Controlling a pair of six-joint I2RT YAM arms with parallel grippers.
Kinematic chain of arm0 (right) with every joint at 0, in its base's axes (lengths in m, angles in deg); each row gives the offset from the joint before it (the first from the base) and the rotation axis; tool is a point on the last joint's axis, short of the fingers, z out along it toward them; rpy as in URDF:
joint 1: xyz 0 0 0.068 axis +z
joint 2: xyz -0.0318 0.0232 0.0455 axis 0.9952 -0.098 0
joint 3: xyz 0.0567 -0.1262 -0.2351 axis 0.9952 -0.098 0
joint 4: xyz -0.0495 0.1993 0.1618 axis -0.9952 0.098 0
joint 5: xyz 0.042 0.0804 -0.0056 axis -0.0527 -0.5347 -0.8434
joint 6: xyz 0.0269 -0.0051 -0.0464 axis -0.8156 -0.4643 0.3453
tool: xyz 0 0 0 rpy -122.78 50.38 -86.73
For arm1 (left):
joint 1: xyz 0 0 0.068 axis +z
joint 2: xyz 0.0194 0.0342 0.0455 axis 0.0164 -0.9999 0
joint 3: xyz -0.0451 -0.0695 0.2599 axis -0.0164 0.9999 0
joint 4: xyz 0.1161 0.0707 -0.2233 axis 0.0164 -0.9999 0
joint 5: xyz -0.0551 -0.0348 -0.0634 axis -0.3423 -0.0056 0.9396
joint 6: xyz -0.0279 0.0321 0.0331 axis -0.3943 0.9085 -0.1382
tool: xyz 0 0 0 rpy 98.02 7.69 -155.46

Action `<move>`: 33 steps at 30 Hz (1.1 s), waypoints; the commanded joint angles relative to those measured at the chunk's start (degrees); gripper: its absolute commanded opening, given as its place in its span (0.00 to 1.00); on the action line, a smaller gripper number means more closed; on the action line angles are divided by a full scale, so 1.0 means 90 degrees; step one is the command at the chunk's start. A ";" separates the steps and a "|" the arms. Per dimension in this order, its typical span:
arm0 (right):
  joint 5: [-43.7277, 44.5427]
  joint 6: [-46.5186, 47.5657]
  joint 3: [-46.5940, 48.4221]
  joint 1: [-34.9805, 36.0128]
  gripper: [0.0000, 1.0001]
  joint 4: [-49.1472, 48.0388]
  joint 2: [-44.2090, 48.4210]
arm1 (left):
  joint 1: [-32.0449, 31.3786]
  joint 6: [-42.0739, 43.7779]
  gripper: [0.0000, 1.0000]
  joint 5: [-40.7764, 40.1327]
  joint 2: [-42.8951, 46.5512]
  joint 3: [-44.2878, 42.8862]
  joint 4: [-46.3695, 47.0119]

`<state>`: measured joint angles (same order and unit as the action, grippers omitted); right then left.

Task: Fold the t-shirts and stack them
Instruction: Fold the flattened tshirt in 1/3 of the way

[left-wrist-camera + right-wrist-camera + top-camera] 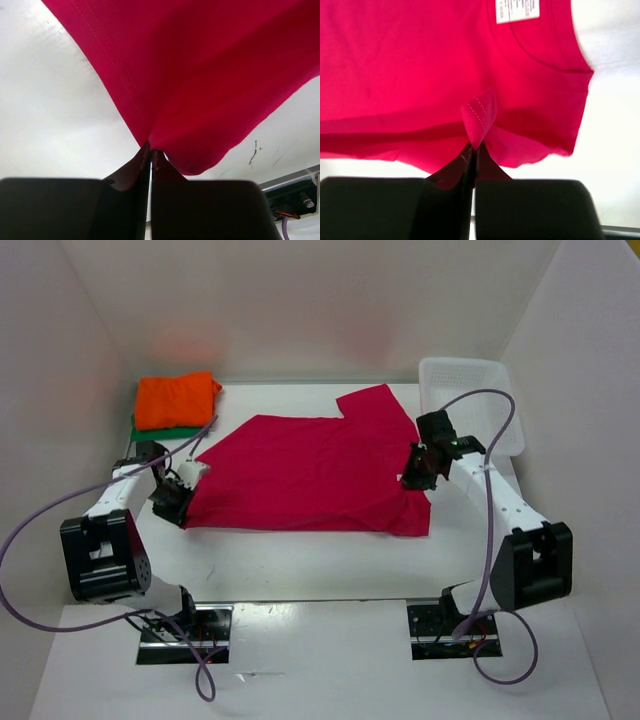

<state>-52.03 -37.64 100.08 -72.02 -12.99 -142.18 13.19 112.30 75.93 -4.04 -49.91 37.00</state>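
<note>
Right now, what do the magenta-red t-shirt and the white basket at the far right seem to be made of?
The magenta-red t-shirt: soft woven or knit cloth, matte; it drapes, puckers where pinched, and shows stitched hems. The white mesh basket: probably moulded plastic, faintly glossy; stiff thin walls with a fine grid, though small in view.

magenta-red t-shirt (310,475): plain, paler stitching at the hem | neck label (517,10): white, grey print | orange t-shirt (176,400): plain | green t-shirt (160,432): plain | basket (470,390): white mesh | counter (300,560): white | cables (488,550): purple | left hand (151,152), right hand (474,147): black
</note>
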 commanded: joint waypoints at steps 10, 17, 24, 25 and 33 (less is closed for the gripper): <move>0.0546 0.0282 0.1486 -0.0104 0.00 -0.0765 -0.1744 | 0.0032 -0.0089 0.00 0.0070 -0.1383 -0.1156 0.0320; 0.0723 0.0399 0.1750 -0.0104 0.00 -0.0892 -0.2174 | 0.0032 -0.0158 0.00 0.0129 -0.1686 -0.1282 0.0437; 0.0918 0.0457 0.2169 -0.0104 0.00 -0.0951 -0.2506 | 0.0032 -0.0274 0.00 0.0129 -0.1862 -0.1410 0.0496; 0.0976 0.0458 0.2228 -0.0104 0.00 -0.0951 -0.2506 | 0.0032 -0.0275 0.00 0.0129 -0.1862 -0.1410 0.0496; 0.1104 0.0516 0.2365 -0.0104 0.00 -0.0951 -0.2760 | 0.0032 -0.0275 0.00 0.0129 -0.1921 -0.1410 0.0496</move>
<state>-44.43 -34.16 118.69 -72.43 -19.63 -166.26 13.19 110.46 76.15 -20.52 -60.88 41.52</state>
